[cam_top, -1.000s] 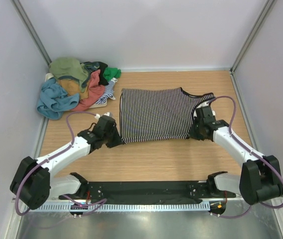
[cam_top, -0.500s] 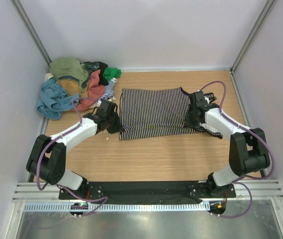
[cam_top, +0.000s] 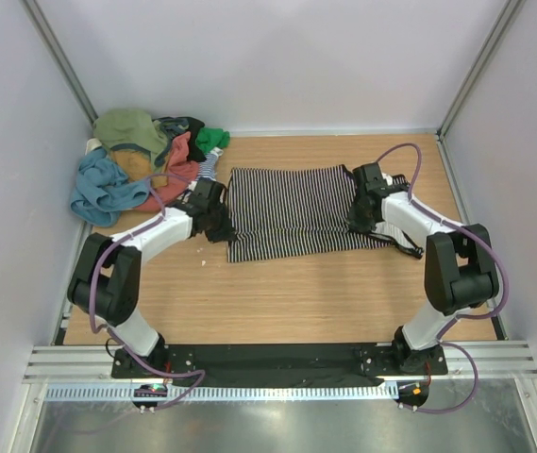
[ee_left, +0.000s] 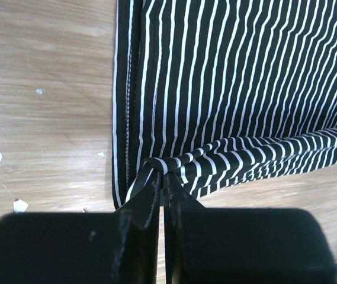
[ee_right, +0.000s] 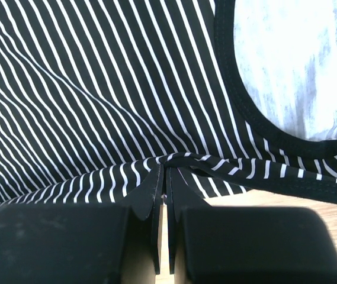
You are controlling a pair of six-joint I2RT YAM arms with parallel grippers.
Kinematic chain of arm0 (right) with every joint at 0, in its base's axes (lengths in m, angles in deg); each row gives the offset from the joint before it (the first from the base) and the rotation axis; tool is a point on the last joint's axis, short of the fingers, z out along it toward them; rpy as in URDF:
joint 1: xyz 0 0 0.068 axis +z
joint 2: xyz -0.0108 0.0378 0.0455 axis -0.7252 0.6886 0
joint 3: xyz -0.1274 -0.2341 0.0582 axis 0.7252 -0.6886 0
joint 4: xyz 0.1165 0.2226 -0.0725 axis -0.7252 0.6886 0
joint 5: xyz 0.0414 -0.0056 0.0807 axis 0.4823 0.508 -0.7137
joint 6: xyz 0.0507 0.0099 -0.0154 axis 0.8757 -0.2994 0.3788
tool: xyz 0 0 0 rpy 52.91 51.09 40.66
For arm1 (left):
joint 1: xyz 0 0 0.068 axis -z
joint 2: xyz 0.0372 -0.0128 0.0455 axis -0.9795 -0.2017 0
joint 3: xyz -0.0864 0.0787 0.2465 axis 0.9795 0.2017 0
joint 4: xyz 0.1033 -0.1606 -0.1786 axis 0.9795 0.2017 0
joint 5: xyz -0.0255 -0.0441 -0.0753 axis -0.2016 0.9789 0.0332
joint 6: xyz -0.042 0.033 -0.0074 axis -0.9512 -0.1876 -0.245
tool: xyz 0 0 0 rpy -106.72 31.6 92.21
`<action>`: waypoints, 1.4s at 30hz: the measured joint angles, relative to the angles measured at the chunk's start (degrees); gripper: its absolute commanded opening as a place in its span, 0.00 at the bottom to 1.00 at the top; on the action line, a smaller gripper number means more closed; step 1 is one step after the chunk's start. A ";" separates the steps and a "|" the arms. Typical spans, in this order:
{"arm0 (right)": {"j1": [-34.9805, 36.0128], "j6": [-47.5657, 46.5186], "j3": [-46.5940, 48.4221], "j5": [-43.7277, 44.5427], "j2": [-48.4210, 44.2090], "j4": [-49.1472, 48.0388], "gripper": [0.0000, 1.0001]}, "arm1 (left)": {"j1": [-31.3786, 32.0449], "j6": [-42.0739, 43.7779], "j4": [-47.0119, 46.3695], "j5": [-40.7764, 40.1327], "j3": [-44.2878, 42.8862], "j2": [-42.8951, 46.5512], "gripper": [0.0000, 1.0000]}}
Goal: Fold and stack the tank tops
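The black-and-white striped tank top (cam_top: pixel 292 209) lies across the middle of the table, its near edge lifted and carried toward the back. My left gripper (cam_top: pixel 219 219) is shut on its near left edge; in the left wrist view (ee_left: pixel 163 175) the pinched hem shows between the jaws. My right gripper (cam_top: pixel 360 213) is shut on its near right edge by the armhole, and it also shows in the right wrist view (ee_right: pixel 166 168). The striped top fills much of both wrist views (ee_left: pixel 233 83) (ee_right: pixel 97 89).
A pile of other tank tops (cam_top: pixel 141 165), olive, teal-blue, coral, mustard and green, sits in the back left corner. Grey walls close in the left, back and right sides. A black strap (cam_top: pixel 402 243) trails at the right of the striped top.
Both grippers have moved away from the near edge toward the back, pulling the near edge of the striped top with them, so the visible cloth is shorter front to back.
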 measured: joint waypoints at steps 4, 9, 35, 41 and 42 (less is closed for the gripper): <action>-0.46 0.00 0.66 0.17 0.90 -0.02 0.08 | -0.26 0.70 0.57 -0.09 -1.88 -2.08 0.00; -1.11 0.02 2.32 0.31 3.04 -0.04 0.07 | -0.72 1.40 0.83 -0.15 -4.35 -4.79 0.00; -1.77 0.44 11.37 2.36 9.25 0.94 0.13 | -3.28 3.32 3.15 -0.07 -13.40 -11.10 0.00; -1.84 0.44 14.45 2.82 12.28 1.27 0.13 | -4.11 4.22 3.37 -0.07 -13.57 -12.33 0.00; -1.86 0.44 14.64 2.82 12.76 1.27 0.13 | -4.28 4.24 3.39 -0.04 -13.60 -12.59 0.00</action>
